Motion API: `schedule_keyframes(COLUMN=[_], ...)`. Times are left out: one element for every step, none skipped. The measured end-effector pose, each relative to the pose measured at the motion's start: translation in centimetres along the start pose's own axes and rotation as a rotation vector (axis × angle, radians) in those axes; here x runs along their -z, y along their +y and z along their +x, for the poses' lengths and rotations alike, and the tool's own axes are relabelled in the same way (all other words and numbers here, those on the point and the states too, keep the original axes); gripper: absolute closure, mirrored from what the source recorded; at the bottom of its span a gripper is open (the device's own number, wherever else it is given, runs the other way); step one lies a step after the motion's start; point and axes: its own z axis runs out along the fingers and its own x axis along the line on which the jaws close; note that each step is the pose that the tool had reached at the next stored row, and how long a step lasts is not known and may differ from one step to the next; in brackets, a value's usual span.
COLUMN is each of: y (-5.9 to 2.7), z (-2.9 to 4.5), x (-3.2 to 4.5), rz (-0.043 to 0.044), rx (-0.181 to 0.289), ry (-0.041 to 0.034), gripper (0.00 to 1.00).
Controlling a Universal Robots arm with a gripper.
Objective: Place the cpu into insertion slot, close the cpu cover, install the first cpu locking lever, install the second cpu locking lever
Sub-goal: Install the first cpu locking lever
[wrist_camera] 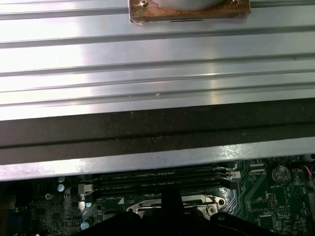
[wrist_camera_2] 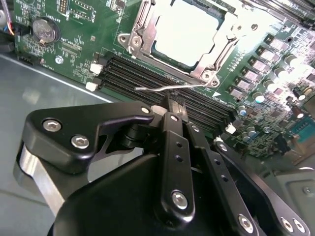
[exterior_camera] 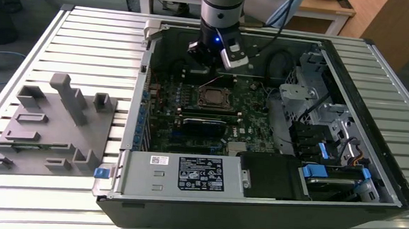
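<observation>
In the exterior view the tool [exterior_camera: 207,67] hangs inside the open computer case [exterior_camera: 255,216] on the slatted bench [exterior_camera: 88,33], with the cpu [exterior_camera: 213,97] seated in its socket at about six o'clock from it. In the second wrist view its black fingers [wrist_camera_2: 171,147] meet tip to tip with nothing between them, just short of a thin wire lever [wrist_camera_2: 157,89] that seems to stand free beside the cpu cover [wrist_camera_2: 141,24], which lies flat around the bright cpu. In the first wrist view the memory slots [wrist_camera: 162,177] run between the socket and the case's dark wall.

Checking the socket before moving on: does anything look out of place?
Yes. One thin locking lever beside the cpu cover juts free over the memory slots, not tucked flat. The cpu lies inside the cover's window.
</observation>
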Motion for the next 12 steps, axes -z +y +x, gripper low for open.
schedule_keyframes(y=[-0.01,-0.02,-0.03,-0.03,-0.03,-0.03,-0.03,-0.03,-0.03,-0.03,-0.04,-0.06], z=[-0.02,-0.04,-0.05,-0.05,-0.05,-0.05,-0.06,-0.06,-0.06,-0.06,-0.06,-0.07], x=[-0.06,-0.10,-0.13,-0.13,-0.13,-0.13,-0.14,-0.14,-0.15,-0.20,-0.26,-0.32], rz=[0.0003,0.0006,0.0009,0.0011,0.0012,0.0012,0.0009,0.0009,0.0010,0.0004,0.0004,0.0004], rx=[-0.006,-0.011,-0.016,-0.017,-0.017,-0.017,-0.017,-0.017,-0.017,-0.017,-0.017,-0.017], ry=[-0.0010,-0.0019,-0.0027,-0.0027,-0.0027,-0.0028,-0.0030,-0.0029,-0.0029,-0.0032,-0.0032,-0.0030], gripper=[0.90,0.90,0.90,0.90,0.90,0.90,0.90,0.90,0.90,0.90,0.90,0.90])
